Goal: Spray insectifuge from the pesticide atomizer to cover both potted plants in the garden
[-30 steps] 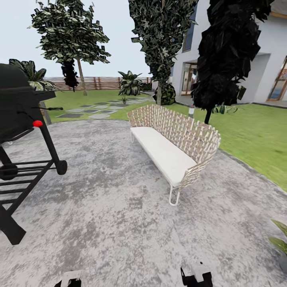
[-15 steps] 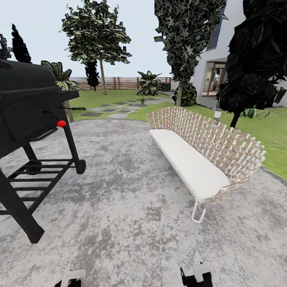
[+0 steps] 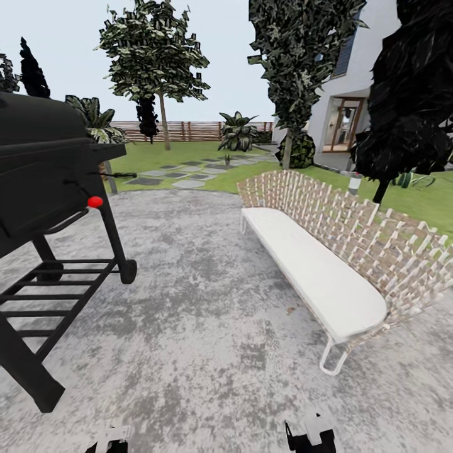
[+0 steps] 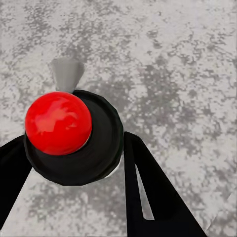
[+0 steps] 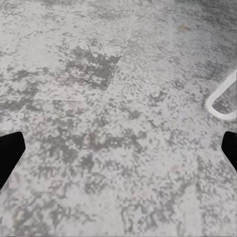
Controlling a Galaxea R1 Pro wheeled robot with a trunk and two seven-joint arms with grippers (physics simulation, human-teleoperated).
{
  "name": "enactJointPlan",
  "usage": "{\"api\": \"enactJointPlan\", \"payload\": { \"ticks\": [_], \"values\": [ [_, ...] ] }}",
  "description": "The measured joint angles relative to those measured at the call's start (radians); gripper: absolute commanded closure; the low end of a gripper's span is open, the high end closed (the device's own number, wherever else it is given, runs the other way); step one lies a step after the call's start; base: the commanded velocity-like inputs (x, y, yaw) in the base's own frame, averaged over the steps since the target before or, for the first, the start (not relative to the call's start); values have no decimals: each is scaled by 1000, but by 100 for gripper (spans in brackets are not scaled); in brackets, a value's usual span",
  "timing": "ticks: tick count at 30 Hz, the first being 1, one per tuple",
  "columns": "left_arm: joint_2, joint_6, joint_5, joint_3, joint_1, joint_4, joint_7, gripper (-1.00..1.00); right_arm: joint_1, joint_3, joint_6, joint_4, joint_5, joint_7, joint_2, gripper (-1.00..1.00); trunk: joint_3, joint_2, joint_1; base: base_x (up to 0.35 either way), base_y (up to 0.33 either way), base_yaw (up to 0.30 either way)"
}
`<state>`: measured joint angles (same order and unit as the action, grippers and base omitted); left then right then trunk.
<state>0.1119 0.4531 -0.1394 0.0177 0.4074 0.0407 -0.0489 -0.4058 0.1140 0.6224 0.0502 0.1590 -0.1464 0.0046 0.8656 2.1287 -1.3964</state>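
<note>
pesticide atomizer [image 4: 69, 133], black with a red ball on top, sits between the left gripper's [image 4: 74, 173] dark fingers, which look closed on it. one potted plant [image 3: 227, 159] is tiny and far off by the stepping stones [image 3: 182, 173]. right gripper [image 5: 118, 148] is wide open over grey paving [image 3: 207, 314], holding nothing. a white bench [image 3: 314, 270] and black grill [image 3: 44, 189] stand close by.

1. No text, label, brand, number or sign can be read in any view.
2. The black grill [image 3: 44, 170] carries a plain red knob [image 3: 95, 201] with no marking on it.
3. The woven bench [image 3: 333, 251] and its white cushion bear no lettering.
4. The house wall [image 3: 371, 69] and the wooden fence [image 3: 189, 130] show no sign or number.
</note>
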Motion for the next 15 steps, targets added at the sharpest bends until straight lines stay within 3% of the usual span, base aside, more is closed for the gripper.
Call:
{"api": "enactJointPlan", "payload": {
  "ticks": [15],
  "values": [
    [3,0,0,0,0,0,0,100,0,0,-2,-1,1,0,0,-100,0,0,0,334,19,0]
  ]
}}
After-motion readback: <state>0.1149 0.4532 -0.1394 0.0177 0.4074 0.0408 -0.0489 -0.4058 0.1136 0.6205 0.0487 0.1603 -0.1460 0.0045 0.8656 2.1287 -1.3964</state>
